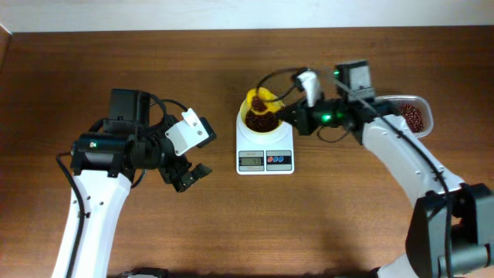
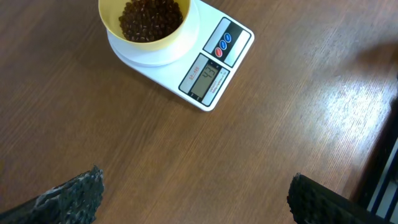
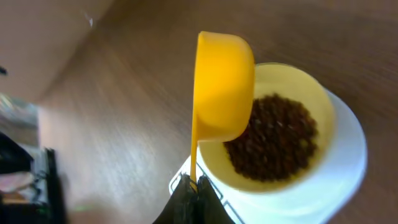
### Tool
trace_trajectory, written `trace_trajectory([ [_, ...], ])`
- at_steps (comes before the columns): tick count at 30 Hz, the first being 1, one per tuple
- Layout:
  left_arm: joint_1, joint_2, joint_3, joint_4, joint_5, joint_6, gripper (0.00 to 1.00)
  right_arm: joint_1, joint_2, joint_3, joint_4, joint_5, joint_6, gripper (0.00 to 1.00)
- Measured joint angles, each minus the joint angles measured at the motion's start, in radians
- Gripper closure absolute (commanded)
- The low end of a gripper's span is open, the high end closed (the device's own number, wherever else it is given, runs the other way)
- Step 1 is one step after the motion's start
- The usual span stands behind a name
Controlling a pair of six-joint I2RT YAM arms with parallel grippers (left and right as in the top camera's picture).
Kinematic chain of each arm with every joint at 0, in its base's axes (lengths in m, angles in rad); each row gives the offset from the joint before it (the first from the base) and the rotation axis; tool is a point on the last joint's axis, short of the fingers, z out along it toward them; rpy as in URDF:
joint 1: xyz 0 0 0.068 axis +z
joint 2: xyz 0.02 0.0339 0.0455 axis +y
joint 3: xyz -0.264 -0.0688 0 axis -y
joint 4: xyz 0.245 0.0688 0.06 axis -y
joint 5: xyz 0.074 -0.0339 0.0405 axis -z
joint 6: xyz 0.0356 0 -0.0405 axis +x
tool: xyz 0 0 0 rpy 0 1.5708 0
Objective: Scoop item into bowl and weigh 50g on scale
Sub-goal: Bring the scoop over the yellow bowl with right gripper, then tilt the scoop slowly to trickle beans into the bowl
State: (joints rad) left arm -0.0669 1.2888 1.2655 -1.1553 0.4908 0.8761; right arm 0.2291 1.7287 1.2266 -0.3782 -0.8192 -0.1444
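The pale-yellow bowl (image 1: 261, 117) stands on the white scale (image 1: 265, 153) at mid-table and holds a heap of dark red-brown beans (image 1: 262, 121). In the left wrist view the bowl (image 2: 149, 26) with beans (image 2: 150, 17) sits on the scale (image 2: 214, 68). My right gripper (image 1: 287, 113) is shut on the handle of a yellow scoop (image 3: 222, 87), held open side up over the bowl (image 3: 292, 134) and its beans (image 3: 272, 137); the gripper shows in its own view (image 3: 193, 186). My left gripper (image 1: 187, 175) is open and empty over bare table left of the scale, fingertips apart (image 2: 196, 193).
A clear plastic container (image 1: 411, 113) with more beans stands at the far right, behind my right arm. The table's back edge runs along the top of the overhead view.
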Motion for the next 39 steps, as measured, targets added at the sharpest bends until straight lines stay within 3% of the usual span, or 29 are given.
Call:
trace_trajectory([
  [9, 0.000, 0.000, 0.000, 0.000, 0.000, 0.000, 0.01, 0.047, 0.000, 0.000, 0.020, 0.246, -0.107, 0.96],
  [39, 0.000, 0.000, 0.000, 0.000, 0.000, 0.000, 0.01, 0.047, -0.068, 0.000, -0.014, 0.366, -0.145, 0.96],
])
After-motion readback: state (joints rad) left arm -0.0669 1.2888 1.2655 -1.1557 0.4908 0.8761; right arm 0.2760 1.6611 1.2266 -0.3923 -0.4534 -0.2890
